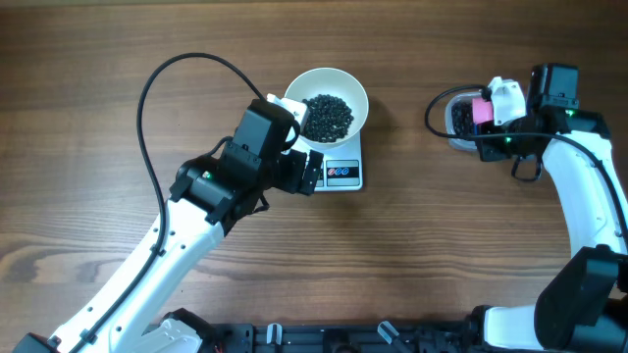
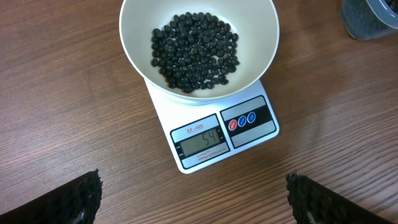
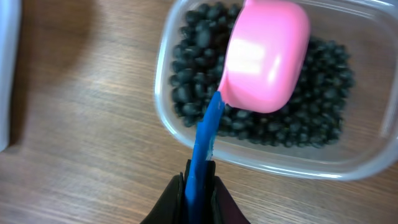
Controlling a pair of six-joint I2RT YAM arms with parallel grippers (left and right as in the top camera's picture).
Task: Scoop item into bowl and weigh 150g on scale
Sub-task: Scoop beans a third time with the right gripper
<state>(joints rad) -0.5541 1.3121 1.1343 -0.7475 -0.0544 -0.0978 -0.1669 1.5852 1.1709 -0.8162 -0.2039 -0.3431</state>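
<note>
Lower centre of the right wrist view: the right hand (image 3: 198,186), clenched on the thin blue handle (image 3: 204,134) of the pink scoop (image 3: 264,56). The scoop hangs over the clear tub (image 3: 163,109), its rounded back toward the camera. Whether it carries any load cannot be read from this side. Loose black pellets (image 3: 186,87) cover the tub floor.

Lower corners of the left wrist view: the fingertips of the left hand (image 2: 196,202), spread wide and grasping nothing, with bare table (image 2: 50,93) between them. Above them the scale (image 2: 264,134) carries the white bowl (image 2: 261,37), which holds a shallow heap of pellets. The display (image 2: 200,142) appears to show a two-digit figure, so the weight is probably well short of target.

Risks:
- The narrow handle may twist between the pads and tip the scoop on its way from the tub, upper right of the overhead view, to the bowl, upper centre. Pellets would then roll across the table.
- An over-full scoop late in the filling could overshoot the weight.
- The left arm stands just beside the scale, and a nudge would falsify the reading.

Pose: the left arm reaches in from the lower left, its hand angled down at the display. The right arm is folded at the right edge, its hand above the tub.
</note>
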